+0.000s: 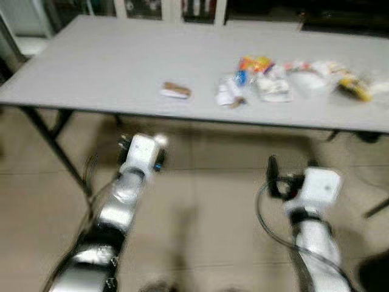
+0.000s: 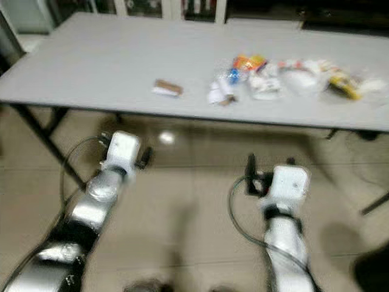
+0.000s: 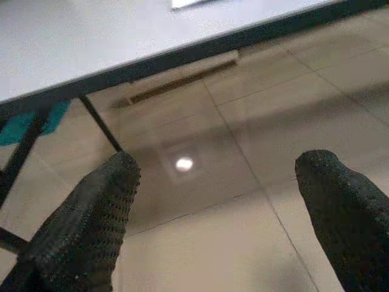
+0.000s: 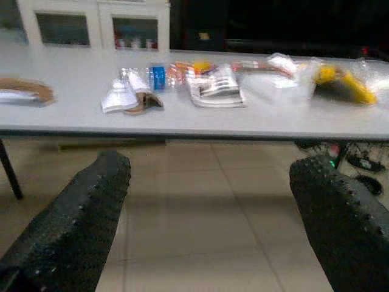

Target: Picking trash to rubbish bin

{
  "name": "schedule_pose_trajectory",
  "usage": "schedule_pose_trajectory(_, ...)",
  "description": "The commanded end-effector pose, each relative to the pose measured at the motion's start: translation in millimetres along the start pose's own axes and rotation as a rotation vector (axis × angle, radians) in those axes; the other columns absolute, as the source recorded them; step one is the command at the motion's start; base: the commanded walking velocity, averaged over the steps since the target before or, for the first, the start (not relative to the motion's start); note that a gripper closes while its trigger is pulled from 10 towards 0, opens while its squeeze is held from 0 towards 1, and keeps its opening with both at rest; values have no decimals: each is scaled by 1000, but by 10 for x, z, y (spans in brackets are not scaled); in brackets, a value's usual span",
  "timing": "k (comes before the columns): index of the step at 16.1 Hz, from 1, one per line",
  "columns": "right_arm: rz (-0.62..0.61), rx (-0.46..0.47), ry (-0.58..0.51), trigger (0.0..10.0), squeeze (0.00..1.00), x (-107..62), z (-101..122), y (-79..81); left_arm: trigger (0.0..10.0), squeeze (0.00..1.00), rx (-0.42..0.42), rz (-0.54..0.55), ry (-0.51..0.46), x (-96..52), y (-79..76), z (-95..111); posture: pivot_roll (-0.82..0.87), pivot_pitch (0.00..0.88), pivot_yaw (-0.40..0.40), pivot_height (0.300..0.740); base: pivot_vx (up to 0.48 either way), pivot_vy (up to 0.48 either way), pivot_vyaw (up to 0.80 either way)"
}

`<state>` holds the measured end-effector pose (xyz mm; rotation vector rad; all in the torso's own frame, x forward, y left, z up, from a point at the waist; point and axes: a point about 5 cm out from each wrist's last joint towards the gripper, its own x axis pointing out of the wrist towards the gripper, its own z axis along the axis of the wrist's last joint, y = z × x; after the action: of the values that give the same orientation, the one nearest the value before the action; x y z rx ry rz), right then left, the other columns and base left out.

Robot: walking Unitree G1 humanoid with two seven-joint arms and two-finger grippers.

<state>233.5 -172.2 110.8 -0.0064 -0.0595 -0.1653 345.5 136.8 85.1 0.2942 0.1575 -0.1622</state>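
Right wrist view: the right gripper [image 4: 206, 213], fingers spread wide and empty, faces trash [image 4: 214, 85] scattered on the grey table [image 1: 109, 67]. The left gripper [image 3: 213, 207] is equally open, empty. Step closer, raising arms higher above the table edge first.

The two head views look forward and down from above the arms, taking in the grey surface [image 1: 121, 67] from 9 to 3 o'clock, with its trash pile [image 1: 292, 79] near 1 o'clock. The right wrist view looks low and level across the floor at the same pile [image 4: 200, 82]. The left wrist view sits close in front of the surface's edge [image 3: 182, 55], above its height, facing the tiled floor [image 3: 243, 182].
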Motion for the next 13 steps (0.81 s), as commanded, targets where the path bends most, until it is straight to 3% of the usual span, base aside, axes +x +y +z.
schedule_pose_trajectory(1, -3, 2, -22, 10000, 0, 11, 64, 5, 10000, 0, 16, 8, 5, -2, 56, -7, 179, 105, -40, 740, 0, 480, 0)
schedule_pose_trajectory(9, -14, -5, -6, 10000, 0, 1, 51, -22, 10000, 0, 14, -4, 11, 10, 14, -6, 171, 105, -39, 740, 0, 480, -764)
schedule_pose_trajectory(13, 15, -29, -15, 10000, 0, -5, 66, 17, 10000, 0, 2, -59, -45, -6, -63, 44, 161, 110, -45, 740, 0, 0, -180)
